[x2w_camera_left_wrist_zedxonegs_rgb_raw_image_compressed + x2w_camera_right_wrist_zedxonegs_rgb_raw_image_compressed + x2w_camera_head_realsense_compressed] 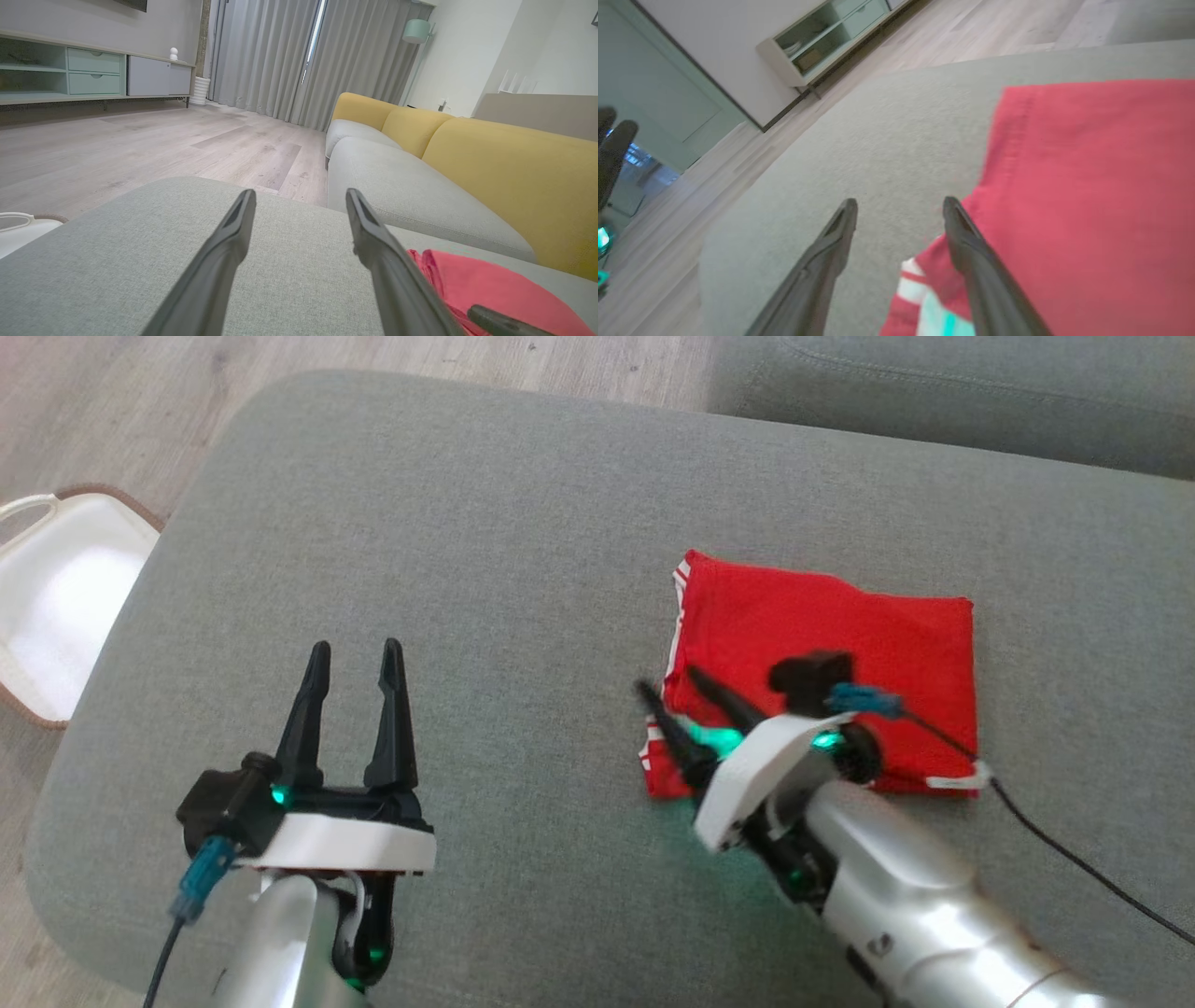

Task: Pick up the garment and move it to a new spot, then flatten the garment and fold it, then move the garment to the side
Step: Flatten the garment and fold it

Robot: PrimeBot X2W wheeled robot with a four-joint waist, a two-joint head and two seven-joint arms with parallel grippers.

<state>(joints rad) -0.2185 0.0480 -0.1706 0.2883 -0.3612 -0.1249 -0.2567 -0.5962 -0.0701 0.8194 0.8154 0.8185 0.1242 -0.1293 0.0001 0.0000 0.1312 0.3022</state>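
Note:
The garment (pixel 822 644) is red with white trim, folded into a flat rectangle on the grey ottoman (pixel 523 551), right of centre. My right gripper (pixel 667 683) hovers over the garment's near left corner, open, with nothing between its fingers; one finger is over the cloth, the other over bare cushion. In the right wrist view the garment (pixel 1092 186) spreads to the right of that open gripper (pixel 899 205). My left gripper (pixel 357 653) stands open at the lower left, well clear of the cloth. The left wrist view has the garment (pixel 490 284) at its lower right, beside the open left gripper (pixel 301 198).
A white basket with a brown rim (pixel 56 607) stands on the wood floor left of the ottoman. A grey sofa seat (pixel 952 392) lies beyond the far edge, with yellow backrests (pixel 509 172). A black cable (pixel 1074 859) trails from the right wrist.

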